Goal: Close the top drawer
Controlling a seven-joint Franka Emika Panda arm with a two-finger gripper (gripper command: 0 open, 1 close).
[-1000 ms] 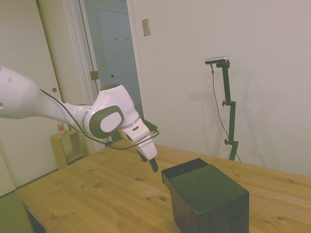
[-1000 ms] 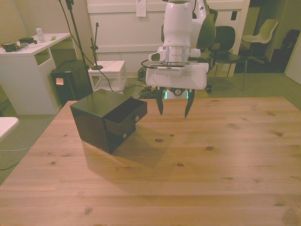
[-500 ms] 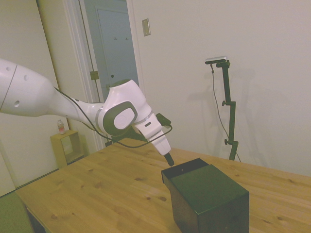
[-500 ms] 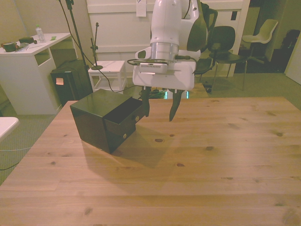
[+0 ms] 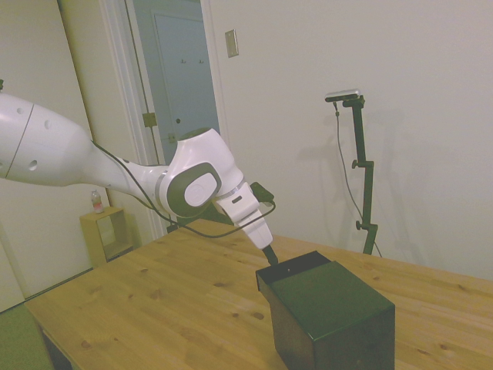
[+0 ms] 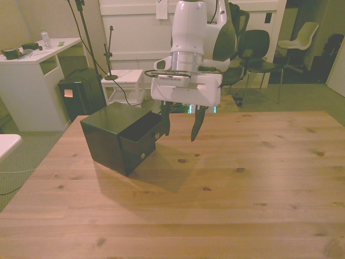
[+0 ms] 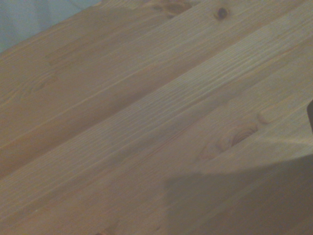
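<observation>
Hanging with its two dark fingers spread wide and nothing between them, the pincer (image 6: pixel 178 123) sits just in front of the top drawer (image 6: pixel 141 131), which juts out of the small black cabinet (image 6: pixel 110 136) toward the front view's right. One finger (image 6: pixel 165 122) appears to be right at the drawer's front panel, near its small pale knob, though from this angle it is hard to say whether it touches. The other finger hangs over bare wood. The cabinet stands on the counter (image 6: pixel 242 183) toward the front view's left, turned at an angle to the counter's edges; a lower drawer below looks shut. From the side view the pincer (image 5: pixel 271 256) comes down at the open drawer's front. The wrist view shows mostly wood grain and shadow. The push seems about to begin. The main risk is that the light cabinet slides or pivots instead of the drawer closing, because the contact is off-centre; the finger could also slip past the panel's edge.
</observation>
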